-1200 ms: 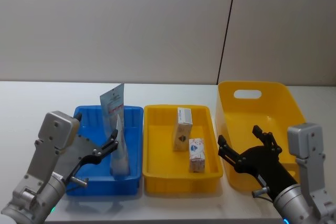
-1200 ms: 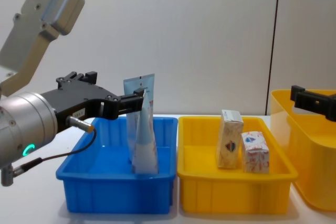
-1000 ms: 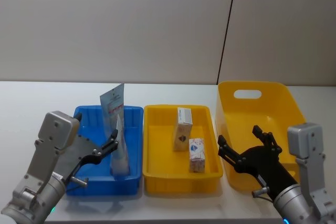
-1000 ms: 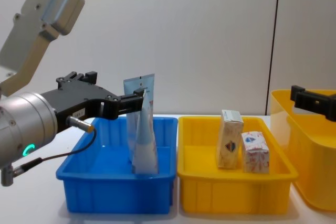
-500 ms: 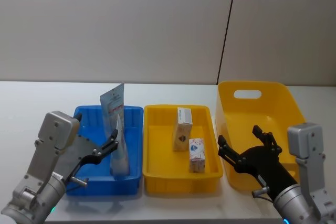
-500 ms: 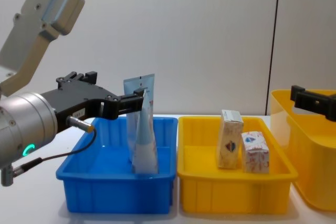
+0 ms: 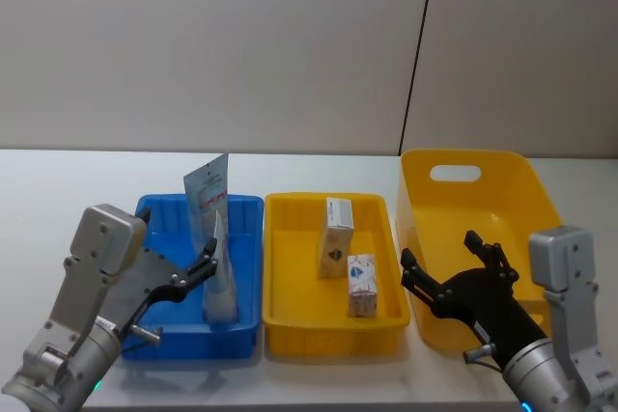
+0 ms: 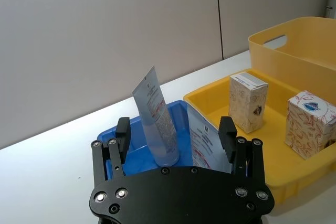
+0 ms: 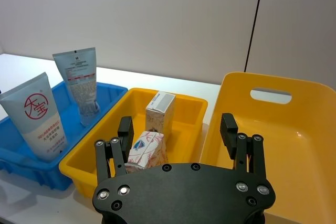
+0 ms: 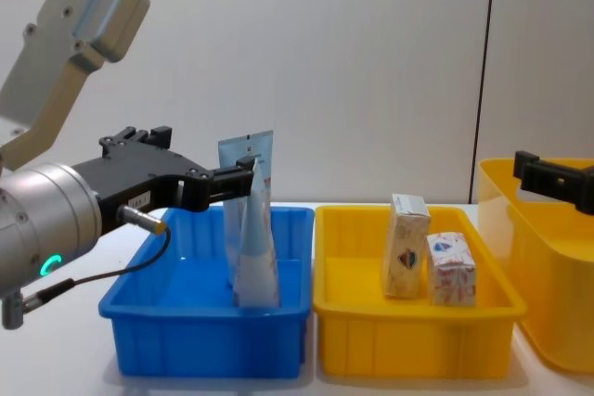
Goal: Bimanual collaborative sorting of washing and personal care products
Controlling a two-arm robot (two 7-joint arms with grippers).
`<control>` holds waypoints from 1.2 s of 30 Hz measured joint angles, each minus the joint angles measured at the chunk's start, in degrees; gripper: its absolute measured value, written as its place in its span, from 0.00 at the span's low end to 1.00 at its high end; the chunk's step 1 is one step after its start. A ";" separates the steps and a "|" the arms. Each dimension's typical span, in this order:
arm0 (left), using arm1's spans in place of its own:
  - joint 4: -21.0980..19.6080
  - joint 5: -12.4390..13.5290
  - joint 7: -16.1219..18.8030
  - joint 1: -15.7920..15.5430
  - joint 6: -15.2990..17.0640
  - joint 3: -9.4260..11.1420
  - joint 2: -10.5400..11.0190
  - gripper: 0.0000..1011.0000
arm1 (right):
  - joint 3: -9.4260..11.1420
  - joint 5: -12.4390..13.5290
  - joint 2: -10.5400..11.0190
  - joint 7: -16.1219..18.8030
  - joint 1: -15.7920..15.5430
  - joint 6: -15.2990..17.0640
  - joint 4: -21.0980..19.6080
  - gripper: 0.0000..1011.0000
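Over a white table [image 7: 58, 180], grey wall [image 7: 241, 45] behind, left gripper [image 8: 175, 127] and right gripper [image 7: 440, 252] show jaws spread.

Two tubes block the right side of the blue tray [image 7: 153, 206]: a rear tube [image 7: 208, 190] leaning at the back and a front tube [image 7: 220, 285] near the front wall, both straight ahead of my left hand [image 7: 201, 267], whose fingers are spread. The tray's left half lies bare, with room to come down. In the yellow tray [image 7: 288, 202] just beside it, a rear carton [image 7: 338, 236] and a front carton [image 7: 361, 285] stand upright and close together right of the middle, leaving a bare strip along the left wall. My right hand [image 7: 439, 250], fingers apart, hovers at the left wall of the tall yellow bin [image 7: 526, 180]. The bin's walls rise above both trays and its floor is open from above. The white surface [image 7: 87, 180] behind the trays is bare.
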 joint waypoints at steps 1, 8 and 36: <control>0.00 0.00 0.00 0.00 0.00 0.00 0.00 0.99 | 0.00 0.00 0.00 0.00 0.00 0.00 0.00 0.99; 0.00 0.00 0.00 0.00 0.00 0.00 0.00 0.99 | 0.00 0.00 0.00 0.00 0.00 0.00 0.00 0.99; -0.36 -2.37 -1.85 1.03 0.65 -0.46 -0.82 0.99 | 0.00 0.00 0.00 0.00 0.00 0.00 0.00 0.99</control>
